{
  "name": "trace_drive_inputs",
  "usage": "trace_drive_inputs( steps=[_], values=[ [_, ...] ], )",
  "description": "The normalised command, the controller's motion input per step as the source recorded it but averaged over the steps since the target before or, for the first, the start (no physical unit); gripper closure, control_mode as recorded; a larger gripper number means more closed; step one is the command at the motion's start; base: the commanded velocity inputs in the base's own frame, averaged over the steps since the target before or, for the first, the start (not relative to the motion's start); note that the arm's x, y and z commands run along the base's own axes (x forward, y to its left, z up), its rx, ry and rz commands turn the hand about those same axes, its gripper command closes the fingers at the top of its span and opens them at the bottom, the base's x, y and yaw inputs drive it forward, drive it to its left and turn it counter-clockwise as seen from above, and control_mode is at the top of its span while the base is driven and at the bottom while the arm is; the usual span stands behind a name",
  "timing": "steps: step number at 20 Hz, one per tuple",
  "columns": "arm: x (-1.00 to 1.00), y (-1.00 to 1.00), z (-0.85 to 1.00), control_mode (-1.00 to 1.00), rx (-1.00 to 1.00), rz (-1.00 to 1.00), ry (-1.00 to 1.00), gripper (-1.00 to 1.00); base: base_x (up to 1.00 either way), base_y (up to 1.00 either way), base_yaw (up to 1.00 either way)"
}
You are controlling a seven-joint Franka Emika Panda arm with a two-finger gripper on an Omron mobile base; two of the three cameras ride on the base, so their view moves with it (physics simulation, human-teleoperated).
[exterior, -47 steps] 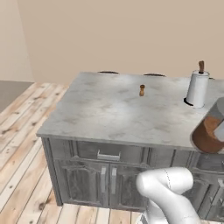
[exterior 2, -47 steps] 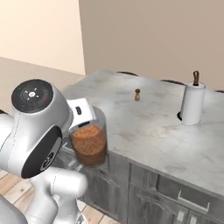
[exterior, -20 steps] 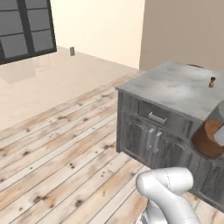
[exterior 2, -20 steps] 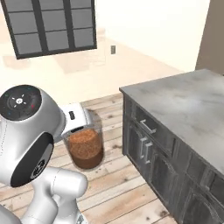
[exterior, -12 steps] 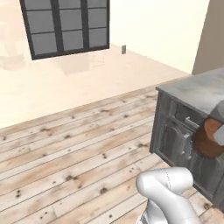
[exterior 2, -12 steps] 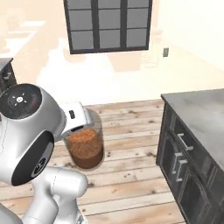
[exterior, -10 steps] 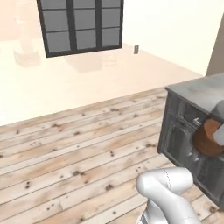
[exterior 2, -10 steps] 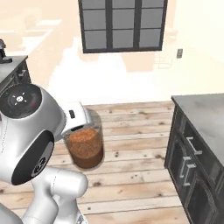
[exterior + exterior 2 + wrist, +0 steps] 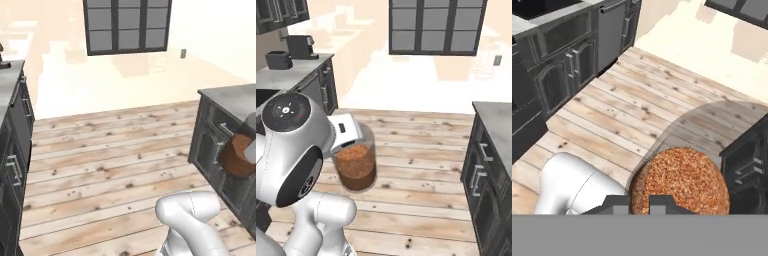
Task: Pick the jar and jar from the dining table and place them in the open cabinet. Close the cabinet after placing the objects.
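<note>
Carrying the jar (image 9: 239,156) past the dining surface (image 9: 231,96) in the left base view. From the right base view the claw (image 9: 345,131) is pinching the glass near its rim, above the wooden floor (image 9: 421,150). In the hand view the reddish filling (image 9: 681,181) is sitting right by the fingertips (image 9: 662,201). Glass is probably heavy, slick and breakable, so I'm guessing a firm side grip near the rim suits it.

— Base views? 
— Behind the arm, left and right, facing forward and down over the plank floor (image 9: 115,165) toward the dark window (image 9: 436,25); both shared. 
— Hand view? 
— Close above the jar (image 9: 682,182), looking down at floor and cabinets (image 9: 567,65).
</note>
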Motion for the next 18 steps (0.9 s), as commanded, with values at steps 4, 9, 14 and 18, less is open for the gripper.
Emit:
trace_drive_inputs(
  steps=[4,9,14,18],
  values=[
    [0.0,0.0,0.0,1.0,0.0,0.0,0.0,1.0,-1.0,-0.63,0.2],
    [0.0,0.0,0.0,1.0,0.0,0.0,0.0,1.0,-1.0,-0.57,0.18],
    [0.0,0.0,0.0,1.0,0.0,0.0,0.0,1.0,-1.0,-0.44,0.16],
    [0.0,0.0,0.0,1.0,0.0,0.0,0.0,1.0,-1.0,-0.24,0.13]
  ],
)
